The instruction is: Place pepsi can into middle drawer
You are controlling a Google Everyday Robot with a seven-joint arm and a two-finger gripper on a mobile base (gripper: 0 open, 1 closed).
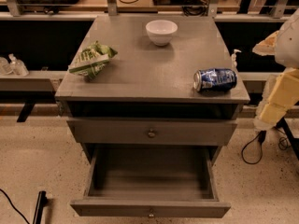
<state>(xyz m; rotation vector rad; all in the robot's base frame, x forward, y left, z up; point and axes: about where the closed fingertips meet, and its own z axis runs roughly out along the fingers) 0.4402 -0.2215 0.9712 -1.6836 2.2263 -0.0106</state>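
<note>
The pepsi can (215, 80), dark blue with silver ends, lies on its side at the front right corner of the grey cabinet top (154, 73). The middle drawer (150, 208) is pulled out below, a shallow grey tray with a round knob on its front panel, and nothing lies in it. My gripper (273, 104) hangs at the right edge of the view, beside the cabinet and a little right of the can. It touches nothing.
A white bowl (161, 31) stands at the back middle of the top. A green-and-white snack bag (92, 59) lies at the left. A shut drawer (152, 133) with a knob sits above the open one. Cables (254, 148) lie on the floor at right.
</note>
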